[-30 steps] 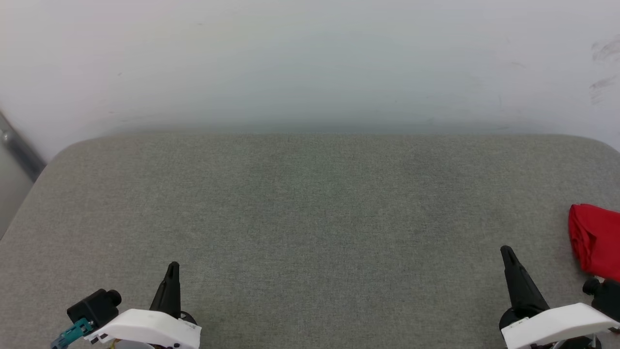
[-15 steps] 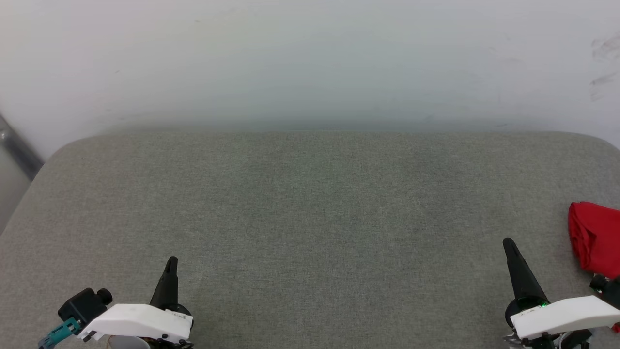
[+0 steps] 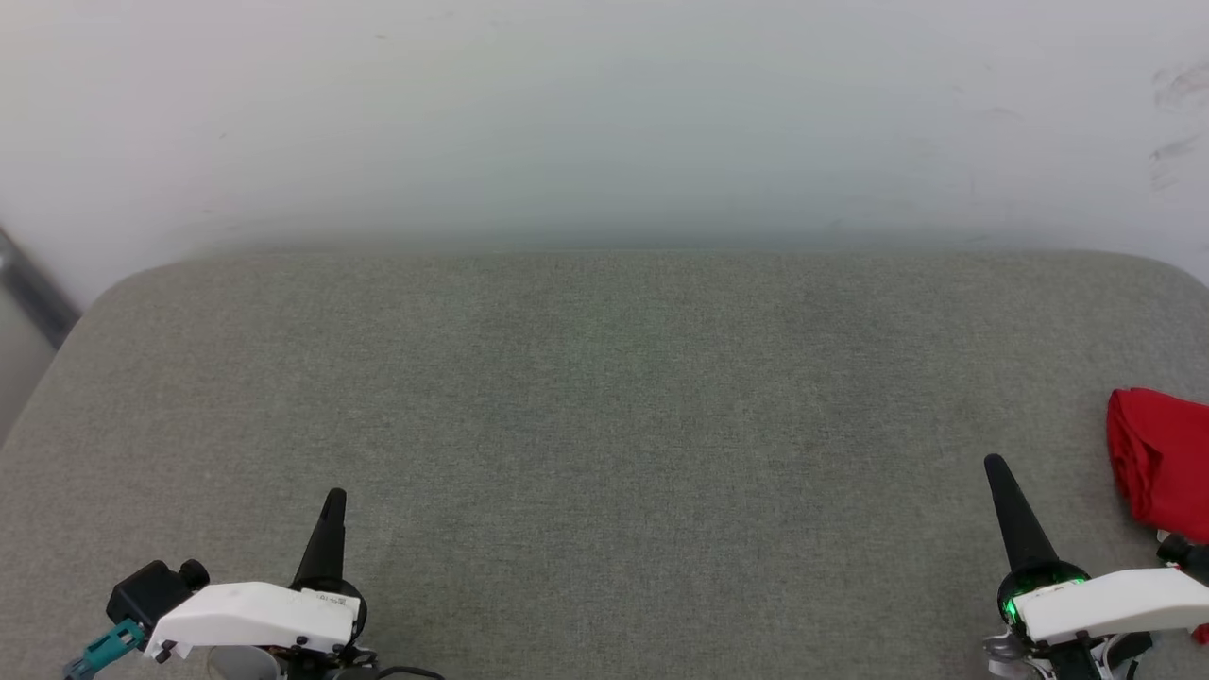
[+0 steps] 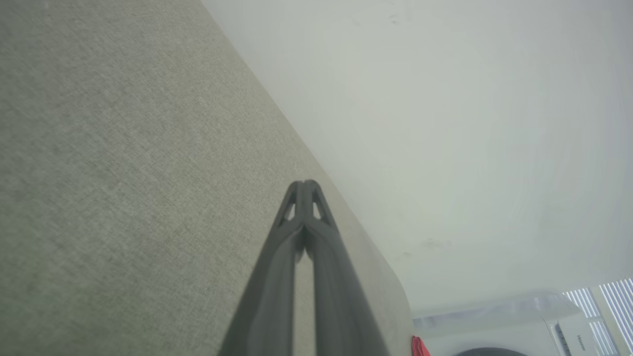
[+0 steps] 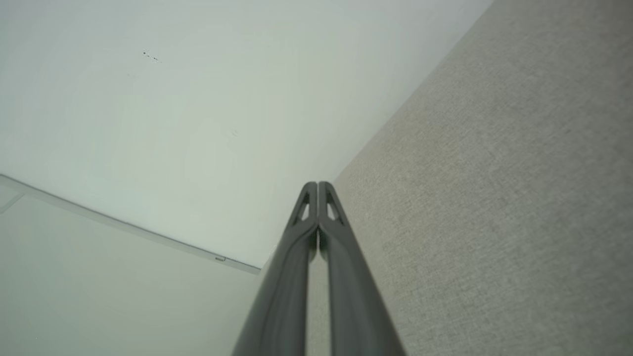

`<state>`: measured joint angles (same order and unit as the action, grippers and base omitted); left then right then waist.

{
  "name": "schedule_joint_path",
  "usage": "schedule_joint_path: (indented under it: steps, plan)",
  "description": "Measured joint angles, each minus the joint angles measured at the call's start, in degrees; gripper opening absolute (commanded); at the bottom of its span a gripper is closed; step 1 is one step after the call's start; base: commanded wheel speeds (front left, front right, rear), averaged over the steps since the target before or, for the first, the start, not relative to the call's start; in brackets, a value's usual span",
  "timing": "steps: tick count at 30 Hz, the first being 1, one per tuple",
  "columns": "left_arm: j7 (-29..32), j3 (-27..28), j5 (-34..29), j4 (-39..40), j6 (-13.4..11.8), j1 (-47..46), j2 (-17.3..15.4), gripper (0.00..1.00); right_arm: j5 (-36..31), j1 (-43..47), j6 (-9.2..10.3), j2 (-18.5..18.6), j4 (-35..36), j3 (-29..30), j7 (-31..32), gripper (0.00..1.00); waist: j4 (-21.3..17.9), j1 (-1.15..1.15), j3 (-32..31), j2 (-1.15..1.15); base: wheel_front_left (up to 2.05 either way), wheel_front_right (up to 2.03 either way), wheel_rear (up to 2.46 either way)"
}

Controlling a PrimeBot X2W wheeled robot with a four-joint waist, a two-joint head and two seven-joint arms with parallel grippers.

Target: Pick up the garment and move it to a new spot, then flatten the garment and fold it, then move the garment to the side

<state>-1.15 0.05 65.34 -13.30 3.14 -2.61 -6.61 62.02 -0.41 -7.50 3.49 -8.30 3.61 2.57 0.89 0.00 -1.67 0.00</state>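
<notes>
Head view is showing the garment [image 3: 1160, 463] lying as a compact red bundle at the table's [image 3: 604, 397] right edge, near the right gripper [image 3: 994, 463]. That one and the left gripper [image 3: 334, 495] are sitting pinched together, holding nothing. Folding and setting aside are looking done.

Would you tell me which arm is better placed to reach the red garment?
Right: the right gripper, shut, sits near the garment; the left gripper is far off on the opposite side.
</notes>
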Motion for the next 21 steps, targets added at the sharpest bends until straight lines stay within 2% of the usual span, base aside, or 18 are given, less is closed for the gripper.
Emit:
schedule_joint_path:
  steps: [21]
  plan:
    - [3.0,2.5,10.4,-0.3,1.5,-1.2,1.5,0.0,12.0,-2.1,0.0,0.0,-2.2,0.8,1.1,0.0,-0.3,0.0,0.6,0.0,0.0,0.0,0.0]
